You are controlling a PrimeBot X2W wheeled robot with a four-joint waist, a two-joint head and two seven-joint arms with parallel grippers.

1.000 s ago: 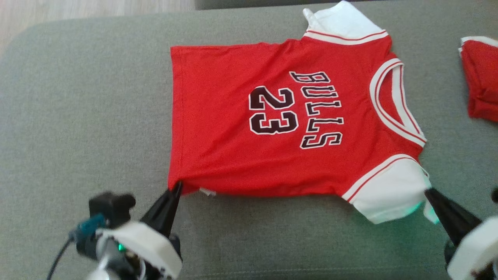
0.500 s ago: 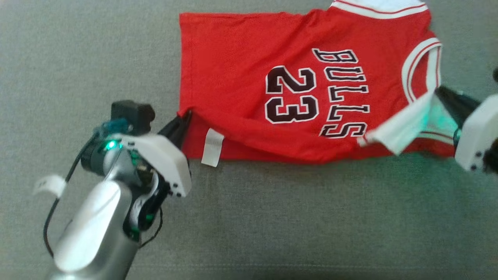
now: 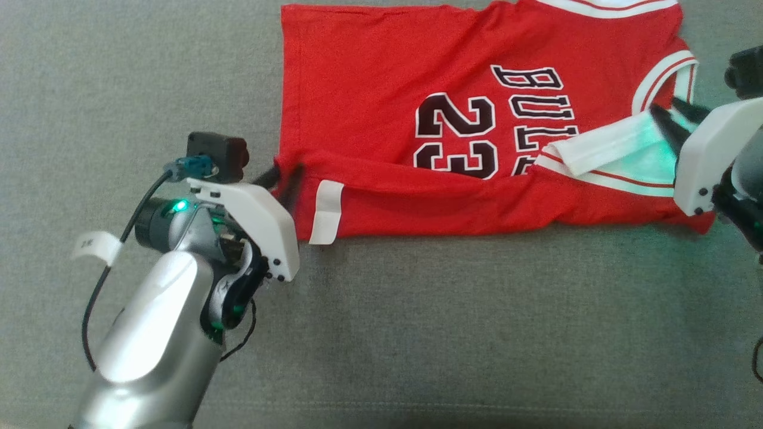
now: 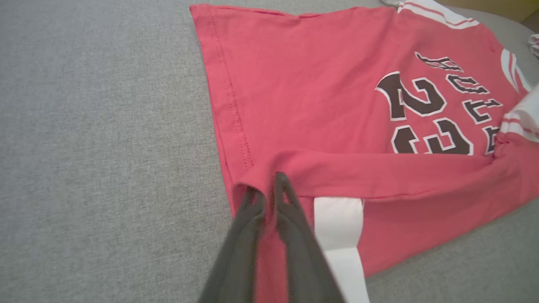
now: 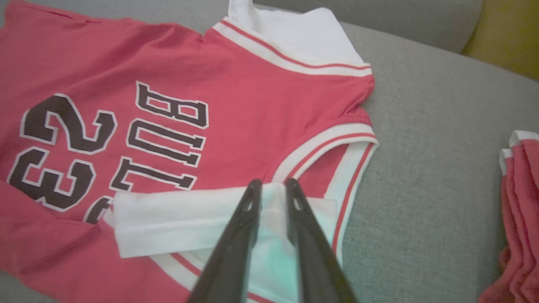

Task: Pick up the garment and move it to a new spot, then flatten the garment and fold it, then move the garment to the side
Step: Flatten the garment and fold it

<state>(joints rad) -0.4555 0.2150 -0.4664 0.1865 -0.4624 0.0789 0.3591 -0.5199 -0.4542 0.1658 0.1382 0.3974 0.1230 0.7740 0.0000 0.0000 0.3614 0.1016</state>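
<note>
The garment [image 3: 369, 89] is a red jersey with white sleeves and black "BULLS 23" lettering, lying on a grey cushion [image 3: 417, 328]. Its near edge is folded back over the body, so a white label [image 3: 325, 211] shows. My left gripper [image 3: 289, 176] is just opening at the red hem corner; in the left wrist view the left gripper [image 4: 267, 189] has red cloth between its fingers. My right gripper [image 3: 667, 116] rests on the folded white sleeve [image 5: 177, 223]. In the right wrist view the right gripper [image 5: 271, 185] has a narrow gap between its fingers, with the sleeve lying under them.
A second red and white cloth [image 5: 520, 210] lies on the cushion to the right of the jersey. A grey back cushion [image 5: 379, 17] and a yellow surface [image 5: 509, 38] stand beyond it. Bare grey cushion stretches left of the hem [image 4: 105, 126].
Both grippers have carried the jersey's near edge away from me and over its body, covering part of the lettering. The right fingers have parted slightly. The head camera has also tilted.
</note>
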